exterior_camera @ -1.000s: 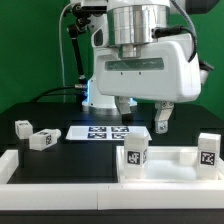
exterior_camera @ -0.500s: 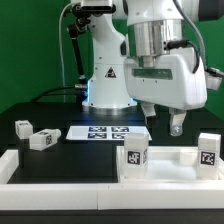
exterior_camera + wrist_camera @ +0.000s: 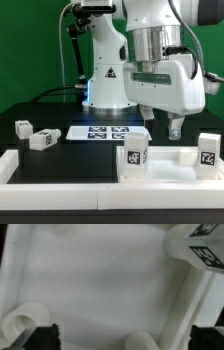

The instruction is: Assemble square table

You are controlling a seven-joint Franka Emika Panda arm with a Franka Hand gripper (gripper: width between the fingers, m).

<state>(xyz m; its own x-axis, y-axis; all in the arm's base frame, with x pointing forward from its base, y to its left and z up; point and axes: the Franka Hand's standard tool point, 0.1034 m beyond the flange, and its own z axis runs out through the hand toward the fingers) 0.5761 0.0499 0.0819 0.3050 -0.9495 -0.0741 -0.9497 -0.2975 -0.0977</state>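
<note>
The white square table top (image 3: 168, 158) lies at the front right with its rimmed face up. Two white tagged legs stand upright on it, one at its left corner (image 3: 136, 154) and one at its right corner (image 3: 208, 151). Two more legs lie loose on the dark table at the exterior view's left (image 3: 22, 127) (image 3: 42, 139). My gripper (image 3: 165, 125) hangs open and empty just above the top, between the two upright legs. In the wrist view my gripper (image 3: 125, 339) is open over the top's inner face (image 3: 100, 280), with one leg (image 3: 200, 246) at the edge and a round boss (image 3: 25, 318) near one finger.
The marker board (image 3: 105, 132) lies flat behind the top, near the robot base. A long low white rail (image 3: 60, 172) runs along the front edge and up the exterior view's left side. Green walls enclose the scene.
My gripper has moved toward the exterior view's right and lowered slightly, from above the left upright leg to between the two legs. The parts have not moved.
</note>
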